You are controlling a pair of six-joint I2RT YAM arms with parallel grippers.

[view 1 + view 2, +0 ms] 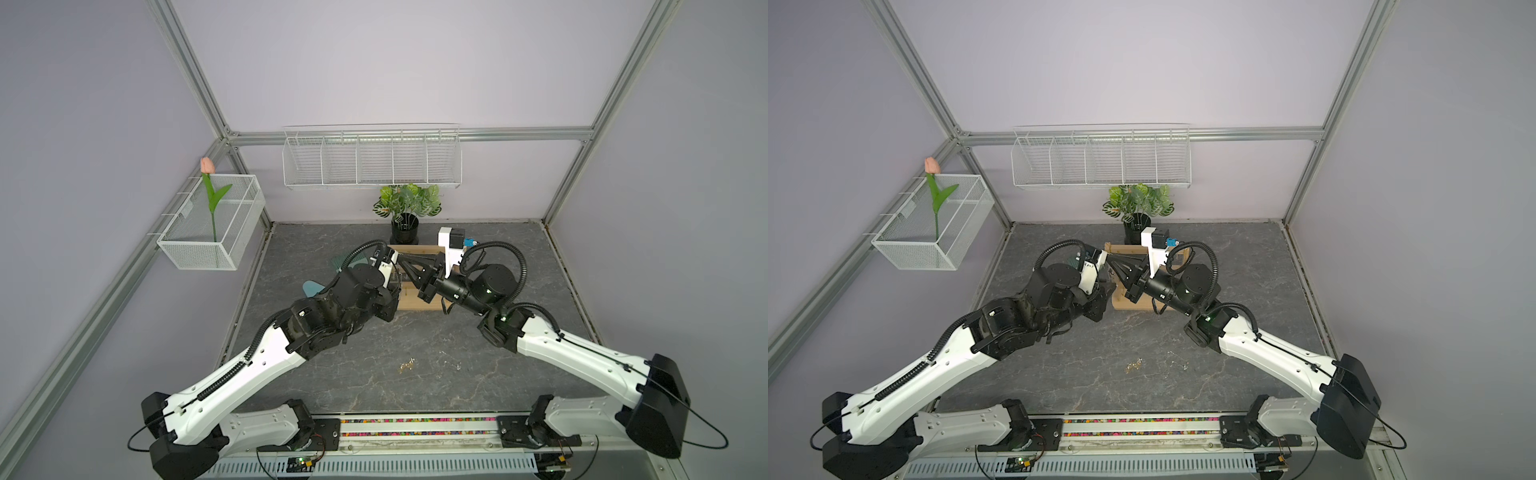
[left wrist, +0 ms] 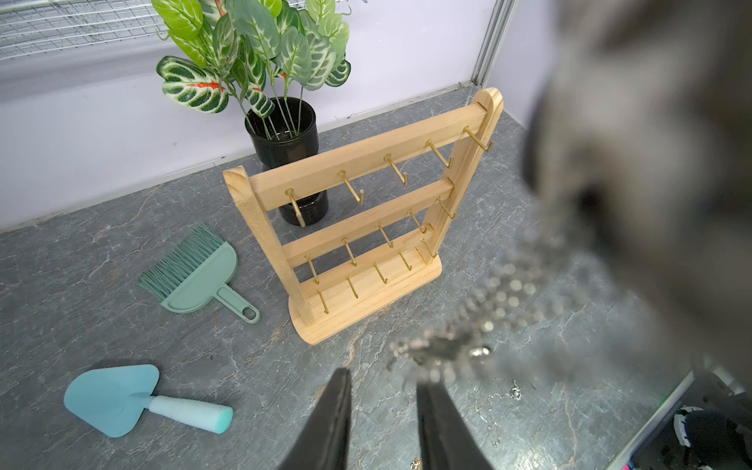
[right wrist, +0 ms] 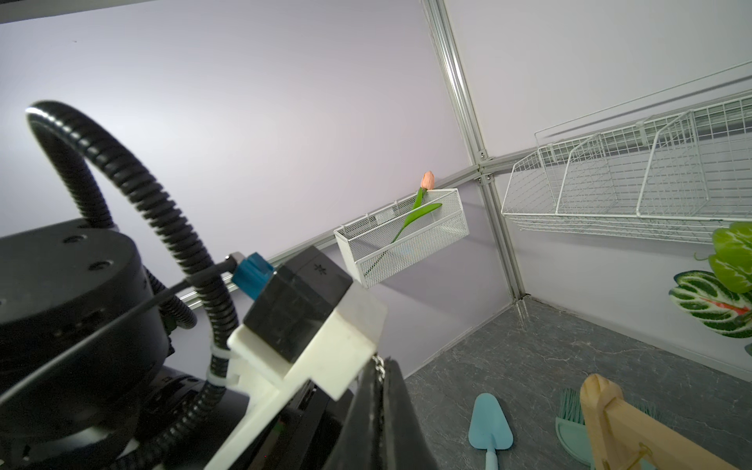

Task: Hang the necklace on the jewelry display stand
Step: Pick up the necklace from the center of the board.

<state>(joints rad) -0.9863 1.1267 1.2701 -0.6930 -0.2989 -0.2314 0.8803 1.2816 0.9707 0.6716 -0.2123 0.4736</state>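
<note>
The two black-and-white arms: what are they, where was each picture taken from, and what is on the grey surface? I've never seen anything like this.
They are two robot arms, a left arm and a right arm, mounted at the near edge of a grey table. Each ends in a two-fingered pincer. Two pictures come from two cameras overhead and are nearly alike; the other two come from small cameras on the arms' wrists. On the table stand a wooden jewelry display stand, its visible hooks bare, and a potted plant; a green brush, a blue trowel and a small gold trinket lie nearby. The right pincer is shut on a silvery necklace, which dangles, blurred, before the left wrist camera. The left pincer is open and holds nothing.
</note>
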